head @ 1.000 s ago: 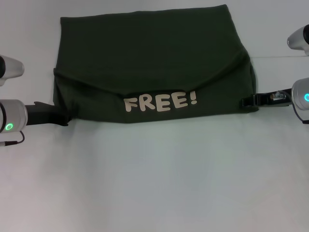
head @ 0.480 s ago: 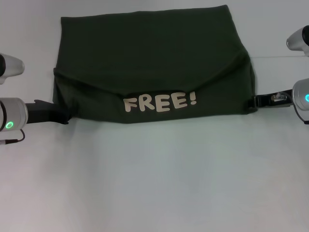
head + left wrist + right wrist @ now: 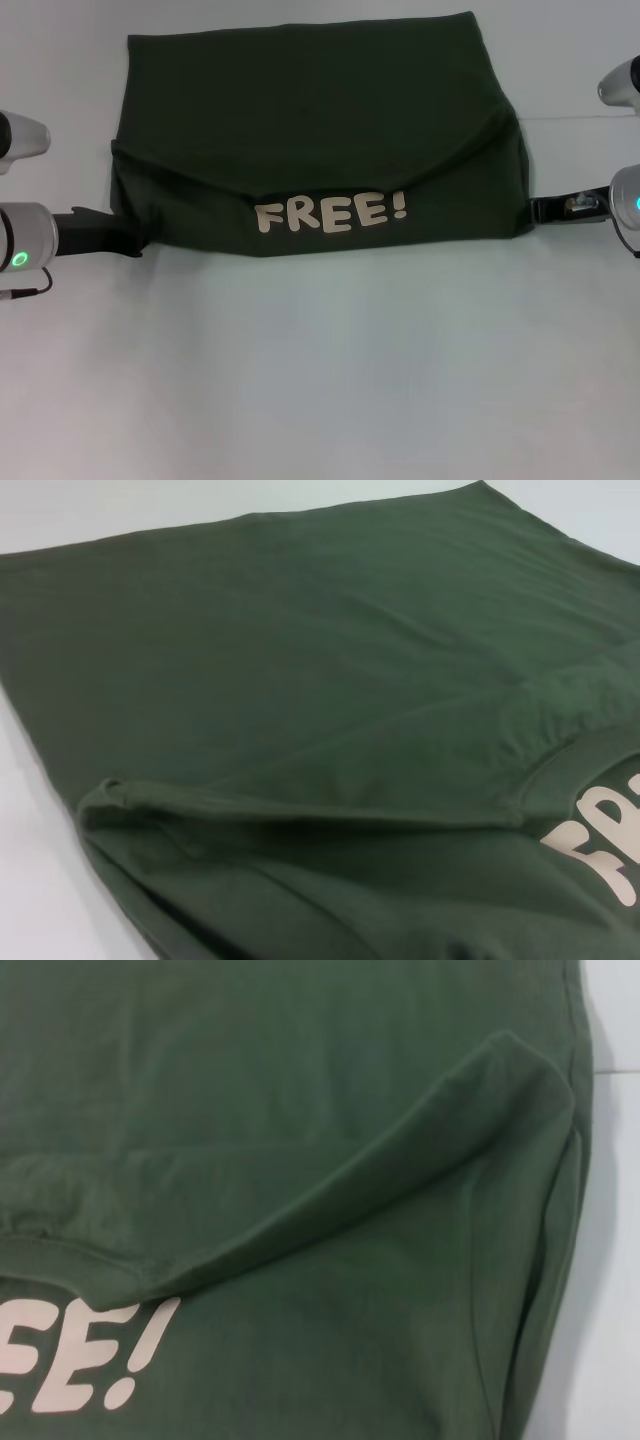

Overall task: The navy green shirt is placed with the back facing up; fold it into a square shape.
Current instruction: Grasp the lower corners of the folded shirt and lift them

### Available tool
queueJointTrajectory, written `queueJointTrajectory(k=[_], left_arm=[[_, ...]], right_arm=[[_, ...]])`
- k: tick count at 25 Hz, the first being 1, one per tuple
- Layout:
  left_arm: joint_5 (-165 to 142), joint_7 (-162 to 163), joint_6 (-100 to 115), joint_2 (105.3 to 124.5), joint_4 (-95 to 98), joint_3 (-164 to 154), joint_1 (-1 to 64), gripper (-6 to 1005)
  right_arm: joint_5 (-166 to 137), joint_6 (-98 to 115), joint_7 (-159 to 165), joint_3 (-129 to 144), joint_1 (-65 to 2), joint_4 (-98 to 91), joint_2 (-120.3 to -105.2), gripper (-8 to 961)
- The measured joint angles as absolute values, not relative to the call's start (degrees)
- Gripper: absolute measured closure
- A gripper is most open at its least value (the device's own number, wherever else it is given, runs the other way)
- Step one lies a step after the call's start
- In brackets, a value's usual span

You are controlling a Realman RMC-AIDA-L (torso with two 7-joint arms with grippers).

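Backing away from navy green shirt (image 3: 310, 130): right gripper (image 3: 545, 210), at shirt's right edge a second ago, now just clear of cloth; looks released, holding nothing, though open or shut cannot be told. Left gripper (image 3: 125, 240) unchanged, tip touching shirt's near-left corner; grip state cannot be told. Shirt spread across far half of white table (image 3: 320, 380), near portion folded over, cream FREE! lettering (image 3: 332, 213) showing on flap. Fold apparently set down; likely side folds left before square.
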State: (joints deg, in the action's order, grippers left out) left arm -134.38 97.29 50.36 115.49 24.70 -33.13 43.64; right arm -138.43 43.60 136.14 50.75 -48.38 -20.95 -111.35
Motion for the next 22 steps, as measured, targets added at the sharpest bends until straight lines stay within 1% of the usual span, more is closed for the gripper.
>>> queueJointTrajectory(k=[1, 6, 9, 15, 22], left_arm=[[-134.38, 97.30, 50.56, 115.48, 24.70, -33.04, 43.63, 950], [-134.65, 99.45, 55.38, 115.10, 26.58, -32.76, 42.98, 950], [-134.92, 101.97, 60.11, 114.87, 29.40, -32.84, 41.93, 950], [-135.81, 106.61, 69.26, 113.44, 32.90, -32.55, 40.58, 950], [-139.11, 111.00, 80.79, 112.17, 36.77, -31.86, 40.08, 950]], right_arm=[[-138.43, 43.84, 136.14, 50.63, -48.29, -21.08, -111.32, 932], [-137.97, 47.68, 136.21, 49.95, -46.90, -23.76, -110.43, 931], [-137.94, 52.08, 136.20, 48.20, -44.78, -28.15, -110.39, 931], [-137.79, 62.14, 135.96, 45.32, -40.80, -35.93, -110.32, 932], [-137.23, 73.82, 133.60, 38.84, -36.15, -42.49, -111.31, 932]])
